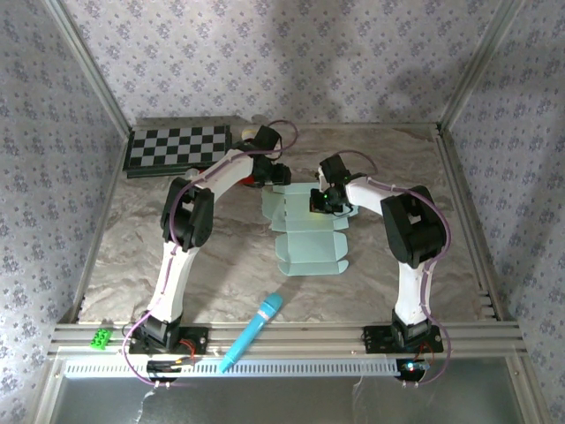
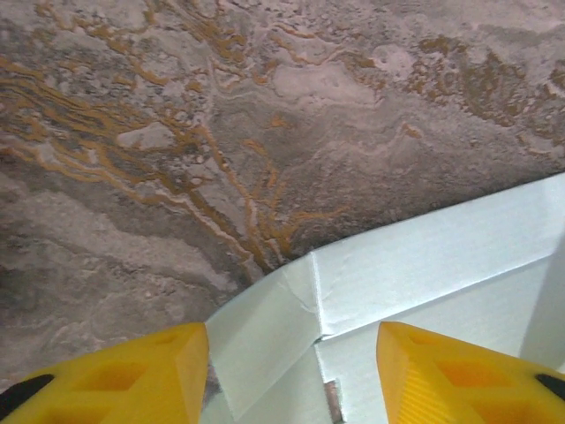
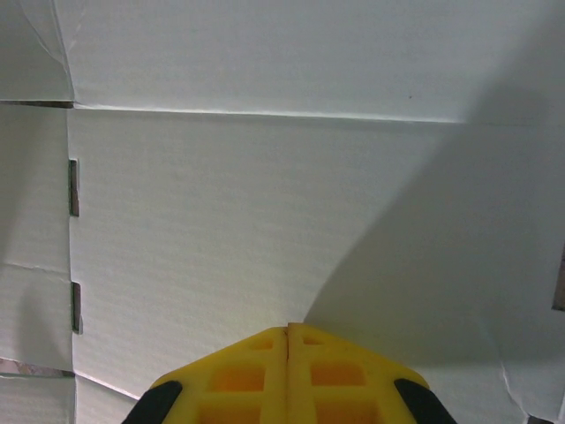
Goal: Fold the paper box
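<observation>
From above I count one paper box (image 1: pixel 307 231), a flat sheet on the bench (image 1: pixel 159 256) between my two tools. The left tool (image 1: pixel 269 175) is at its edge and the right tool (image 1: pixel 325 201) is over it.

On the left wrist, the two fingers (image 2: pixel 132 375) are spread wide with one card corner between them.

On the right wrist, the tool's fingers are pressed together most likely on a pinch of the card, with the sheet beneath.

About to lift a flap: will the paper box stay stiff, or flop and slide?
Probably floppy: the paper box is a thin sheet, likely hinging at its creases. Likely light, so it may slide on the table.

Matt, finely ribbed card paper box (image 3: pixel 265 221) on a marble-patterned table (image 2: pixel 221 132).
</observation>
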`<state>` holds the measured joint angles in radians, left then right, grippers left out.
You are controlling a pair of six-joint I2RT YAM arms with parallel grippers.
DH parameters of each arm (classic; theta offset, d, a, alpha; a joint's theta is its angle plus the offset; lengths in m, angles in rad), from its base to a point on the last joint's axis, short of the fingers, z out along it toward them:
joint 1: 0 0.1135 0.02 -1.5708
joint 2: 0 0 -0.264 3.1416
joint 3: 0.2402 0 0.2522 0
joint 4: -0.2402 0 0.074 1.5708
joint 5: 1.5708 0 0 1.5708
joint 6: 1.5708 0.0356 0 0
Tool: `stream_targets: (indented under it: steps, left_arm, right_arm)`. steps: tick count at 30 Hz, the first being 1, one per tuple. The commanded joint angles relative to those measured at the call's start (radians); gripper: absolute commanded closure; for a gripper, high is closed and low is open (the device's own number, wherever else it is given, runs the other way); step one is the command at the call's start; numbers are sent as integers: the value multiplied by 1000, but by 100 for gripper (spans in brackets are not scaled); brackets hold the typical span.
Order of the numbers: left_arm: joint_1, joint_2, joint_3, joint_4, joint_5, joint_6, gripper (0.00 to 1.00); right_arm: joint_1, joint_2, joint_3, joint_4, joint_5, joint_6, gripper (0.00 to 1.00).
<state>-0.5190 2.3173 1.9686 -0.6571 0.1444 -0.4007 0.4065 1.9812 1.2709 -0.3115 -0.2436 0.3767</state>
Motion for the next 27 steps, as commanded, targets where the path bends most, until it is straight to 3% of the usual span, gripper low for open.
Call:
stream_targets:
  steps: [1,4,9,14,22,27]
  left_arm:
    - [-16,-67,-45,22,-78,21,44]
    - [-17,-50,-32,-2,-106,13,40]
    - [-19,15,46,-72,-40,17,40]
    - [-19,46,76,-92,-2,17,46]
    - [-19,57,105,-120,-38,7,46]
    - [-26,31,79,-94,-86,6,41]
  right_arm:
    - [6,45,8,-51,27,6,99]
    - [7,45,8,-51,24,8,99]
    - [7,45,10,-51,24,7,99]
    - [7,51,8,-53,22,6,99]
    - [10,56,5,-46,14,11,99]
    - [11,59,8,-47,13,11,99]
